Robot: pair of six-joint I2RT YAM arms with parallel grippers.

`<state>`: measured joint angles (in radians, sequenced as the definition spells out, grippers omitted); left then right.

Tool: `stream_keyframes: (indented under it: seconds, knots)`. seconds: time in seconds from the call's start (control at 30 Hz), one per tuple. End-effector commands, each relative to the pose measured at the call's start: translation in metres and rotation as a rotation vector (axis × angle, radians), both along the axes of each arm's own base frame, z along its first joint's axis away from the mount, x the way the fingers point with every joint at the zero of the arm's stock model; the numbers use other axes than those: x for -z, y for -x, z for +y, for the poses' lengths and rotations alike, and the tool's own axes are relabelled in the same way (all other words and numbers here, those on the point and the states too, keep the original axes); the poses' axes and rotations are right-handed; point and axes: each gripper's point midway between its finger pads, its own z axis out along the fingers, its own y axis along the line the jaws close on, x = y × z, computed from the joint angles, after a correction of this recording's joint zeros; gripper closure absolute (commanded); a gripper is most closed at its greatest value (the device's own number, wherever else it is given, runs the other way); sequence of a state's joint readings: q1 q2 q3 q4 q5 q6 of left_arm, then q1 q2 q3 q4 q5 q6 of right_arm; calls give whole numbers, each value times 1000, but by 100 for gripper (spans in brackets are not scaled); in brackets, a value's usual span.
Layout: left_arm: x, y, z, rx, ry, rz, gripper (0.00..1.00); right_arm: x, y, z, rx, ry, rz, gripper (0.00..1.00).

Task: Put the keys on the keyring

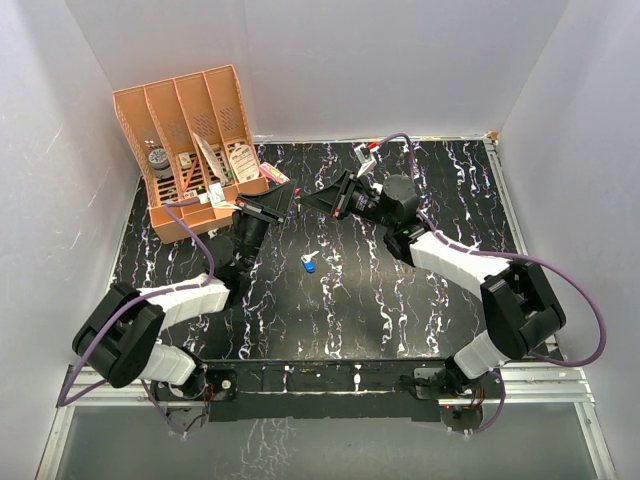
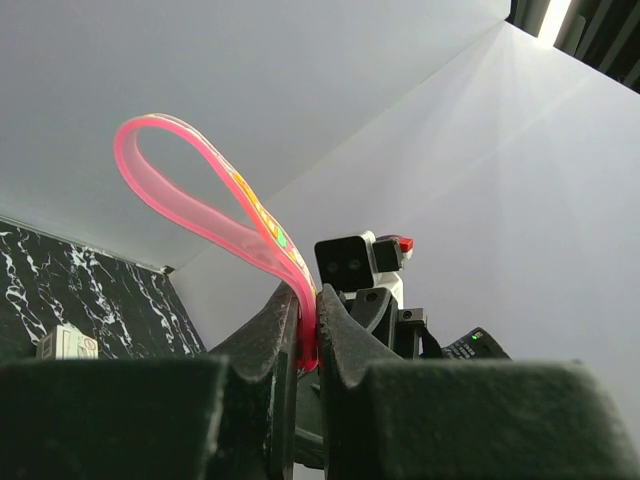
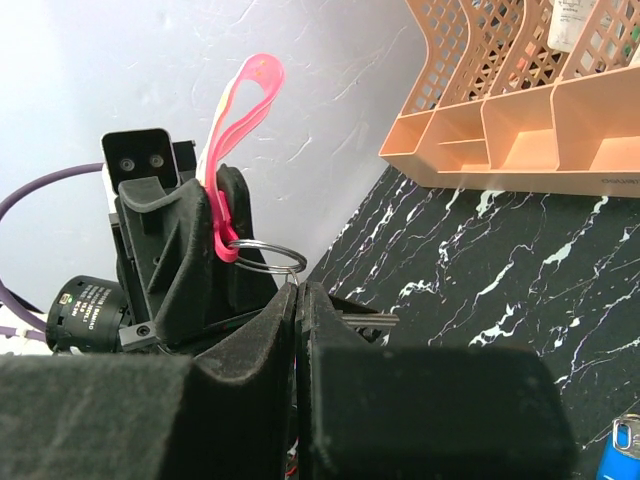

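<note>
My left gripper point(image 1: 288, 203) point(image 2: 307, 302) is shut on the pink-red strap point(image 2: 200, 190) of the keyring and holds it above the table. In the right wrist view the strap point(image 3: 240, 110) loops upward and the thin silver ring point(image 3: 265, 258) hangs from its lower end. My right gripper point(image 1: 312, 201) point(image 3: 297, 290) is shut on the dark-headed key; its silver blade point(image 3: 370, 321) sticks out sideways, and the fingertips sit just under the ring. The two grippers face each other tip to tip. The blue-headed key point(image 1: 310, 265) point(image 3: 625, 455) lies on the black marbled table.
An orange desk organizer point(image 1: 195, 140) point(image 3: 520, 110) with several slots stands at the back left, close behind my left gripper. A small white box point(image 1: 368, 152) point(image 2: 68, 342) lies at the back of the table. White walls enclose the table.
</note>
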<state>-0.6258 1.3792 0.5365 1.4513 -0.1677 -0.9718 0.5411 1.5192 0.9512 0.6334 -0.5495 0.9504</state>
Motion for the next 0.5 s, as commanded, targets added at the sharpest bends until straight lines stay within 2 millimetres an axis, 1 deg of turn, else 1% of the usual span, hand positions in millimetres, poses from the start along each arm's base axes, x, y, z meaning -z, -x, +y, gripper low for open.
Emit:
stream_keyframes:
  seconds: [0.0, 0.47]
  knots:
    - [-51, 24, 12, 13, 108, -163, 100, -13, 0, -1, -6, -37, -54, 100]
    - [-50, 23, 13, 5, 106, -152, 100, -9, -2, -1, 0, -30, -53, 100]
